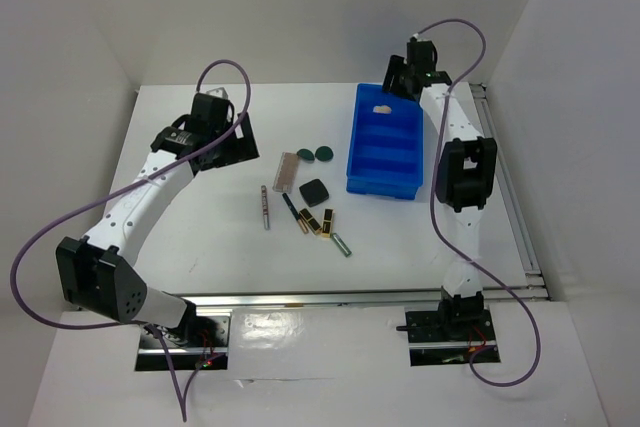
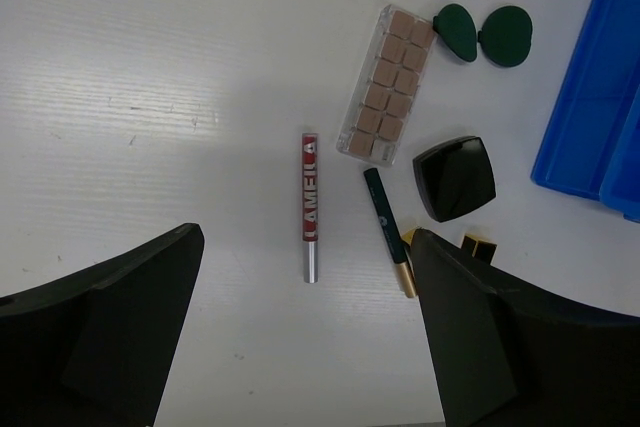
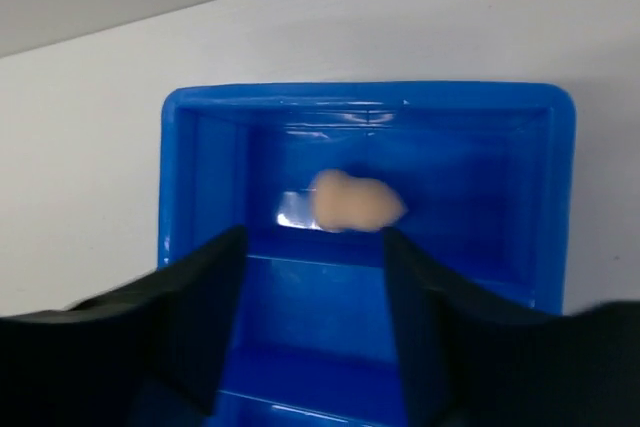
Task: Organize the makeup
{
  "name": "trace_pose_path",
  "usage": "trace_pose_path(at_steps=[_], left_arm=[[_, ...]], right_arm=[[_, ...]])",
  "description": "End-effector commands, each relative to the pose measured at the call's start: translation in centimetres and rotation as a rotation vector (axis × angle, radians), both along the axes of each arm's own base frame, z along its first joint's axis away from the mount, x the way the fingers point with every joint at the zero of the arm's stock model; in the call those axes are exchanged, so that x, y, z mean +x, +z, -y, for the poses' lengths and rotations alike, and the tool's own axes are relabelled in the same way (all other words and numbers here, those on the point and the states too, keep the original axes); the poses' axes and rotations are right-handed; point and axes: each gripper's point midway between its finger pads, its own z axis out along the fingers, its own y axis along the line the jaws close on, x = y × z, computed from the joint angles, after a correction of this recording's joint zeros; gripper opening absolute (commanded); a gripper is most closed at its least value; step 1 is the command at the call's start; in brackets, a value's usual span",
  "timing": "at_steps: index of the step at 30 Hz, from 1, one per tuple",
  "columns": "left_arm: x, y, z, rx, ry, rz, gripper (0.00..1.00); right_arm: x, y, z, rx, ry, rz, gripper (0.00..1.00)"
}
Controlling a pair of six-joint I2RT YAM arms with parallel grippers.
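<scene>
Peach sponge [image 3: 357, 202] lies in blue bin [image 3: 370, 95]; left jaws wide, right jaws wide, both empty

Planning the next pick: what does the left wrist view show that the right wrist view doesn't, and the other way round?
Left wrist only: the loose makeup on the table, namely a red pencil, a dark pencil, the tan palette, two dark green pads and the black square compact. Right wrist only: the peach sponge lying inside an end compartment of the blue bin. Both: the blue bin, seen from the left wrist only as an outer edge, and the table.
</scene>
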Motion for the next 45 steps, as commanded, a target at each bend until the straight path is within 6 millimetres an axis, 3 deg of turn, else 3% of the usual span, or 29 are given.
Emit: trace_pose_path(at_steps=[1, 2, 3, 4, 5, 6, 7, 10, 11, 12, 14, 17, 19, 20, 22, 25, 30, 36, 40, 44, 45], left_arm=[[0.2, 1.3, 0.7, -0.025, -0.017, 0.019, 0.99], [0.2, 1.3, 0.7, -0.025, -0.017, 0.019, 0.99], [0.2, 1.3, 0.7, -0.025, -0.017, 0.019, 0.99], [0.4, 1.5, 0.8, -0.028, -0.017, 0.029, 0.99], [0.5, 1.5, 0.6, -0.019, -0.008, 0.033, 0.99], [0.7, 1.2, 0.4, -0.009, 0.000, 0.026, 0.99], [0.6, 1.0, 0.1, 0.003, 0.009, 0.020, 0.99], [0.6, 1.3, -1.1, 0.043, 0.063, 0.035, 0.99], [0.7, 1.3, -1.6, 0.063, 0.083, 0.041, 0.99], [0.6, 1.9, -1.8, 0.065, 0.091, 0.057, 0.99], [0.5, 2.5, -2.2, 0.068, 0.115, 0.078, 0.99], [0.1, 4.2, -2.8, 0.038, 0.177, 0.129, 0.99], [-0.3, 4.2, -3.1, 0.043, 0.184, 0.133, 0.99], [-0.3, 3.7, -3.1, 0.046, 0.183, 0.126, 0.99], [-0.5, 3.7, -2.5, 0.036, 0.133, 0.124, 0.99], [-0.9, 2.2, -2.6, 0.058, 0.131, 0.065, 0.99], [-1.0, 1.9, -2.6, 0.066, 0.130, 0.045, 0.99], [-0.9, 1.7, -2.6, 0.066, 0.130, 0.045, 0.99], [-0.9, 1.7, -2.6, 0.066, 0.130, 0.045, 0.99], [-1.1, 1.6, -2.8, 0.076, 0.136, 0.039, 0.99], [-1.1, 1.6, -2.8, 0.076, 0.136, 0.039, 0.99]], right_arm=[[-0.3, 1.5, -1.0, 0.013, 0.020, 0.032, 0.71], [-0.3, 3.6, -1.7, 0.019, 0.031, 0.082, 0.73], [-0.7, 4.3, -2.4, 0.004, 0.056, 0.092, 0.73], [-1.1, 5.1, -4.6, -0.005, 0.102, 0.117, 0.70], [-1.5, 5.6, -5.1, -0.045, 0.113, 0.128, 0.64], [-2.2, 7.1, -6.3, -0.054, 0.142, 0.156, 0.53], [-3.2, 7.5, -9.1, -0.059, 0.212, 0.169, 0.49], [-5.2, 7.3, -13.4, -0.103, 0.346, 0.183, 0.45], [-6.4, 7.1, -15.8, -0.122, 0.406, 0.179, 0.45], [-7.2, 5.4, -17.2, -0.131, 0.457, 0.138, 0.45], [-8.9, 4.0, -20.9, -0.157, 0.557, 0.111, 0.49], [-10.8, 0.7, -24.2, -0.244, 0.688, 0.068, 0.64], [-11.7, -1.0, -25.1, -0.237, 0.742, 0.034, 0.74], [-11.9, -1.0, -25.3, -0.231, 0.764, 0.036, 0.74], [-12.8, -3.0, -25.9, -0.203, 0.812, -0.018, 0.74], [-13.4, -5.1, -26.0, -0.196, 0.832, -0.072, 0.67], [-14.7, -8.3, -26.3, -0.190, 0.863, -0.140, 0.66], [-14.4, -9.7, -26.6, -0.177, 0.850, -0.154, 0.66], [-13.8, -10.9, -26.8, -0.172, 0.827, -0.164, 0.58], [-13.0, -10.4, -26.9, -0.179, 0.803, -0.144, 0.43], [-12.9, -10.4, -26.8, -0.186, 0.795, -0.143, 0.34]])
